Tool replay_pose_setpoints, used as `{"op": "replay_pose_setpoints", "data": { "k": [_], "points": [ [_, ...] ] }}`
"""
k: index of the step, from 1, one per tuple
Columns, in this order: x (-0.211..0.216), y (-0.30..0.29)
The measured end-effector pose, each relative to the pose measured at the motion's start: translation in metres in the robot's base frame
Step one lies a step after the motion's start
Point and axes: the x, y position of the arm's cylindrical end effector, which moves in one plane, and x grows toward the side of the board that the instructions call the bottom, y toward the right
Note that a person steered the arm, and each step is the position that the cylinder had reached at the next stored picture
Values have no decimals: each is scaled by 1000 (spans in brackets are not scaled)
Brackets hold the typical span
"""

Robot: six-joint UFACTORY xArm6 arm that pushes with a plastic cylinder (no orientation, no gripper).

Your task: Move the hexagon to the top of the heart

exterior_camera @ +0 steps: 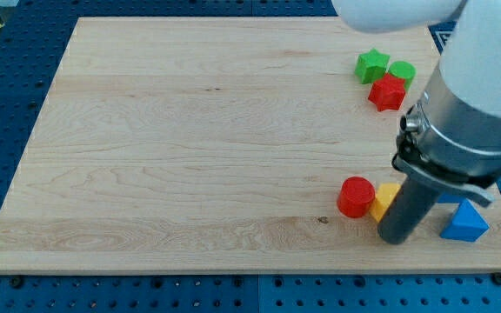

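Camera view: my tip point(399, 238) sits low on the board point(190, 130), touching the yellow block point(384, 200) just to its left, likely mid-push; its shape is half hidden, maybe the heart. Red cylinder point(356, 196) beyond. Blue triangle point(465, 223) to the right. Green cylinder point(402, 71), green star point(372, 65) and red star point(388, 92) cluster far above. No jaws, just a rod.

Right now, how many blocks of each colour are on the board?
Green: 2, a star and a rounder green block
Red: 2, a star and a cylinder
Yellow: 1, partly hidden by the arm
Blue: 2, a triangle and one partly hidden by the arm
Total: 7 that show
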Motion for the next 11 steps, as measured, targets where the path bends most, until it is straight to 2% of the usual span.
{"op": "replay_pose_setpoints", "data": {
  "k": [4, 6, 8, 11],
  "points": [
    [-107, 5],
    [-143, 14],
    [-158, 6],
    [-158, 41]
  ]
}}
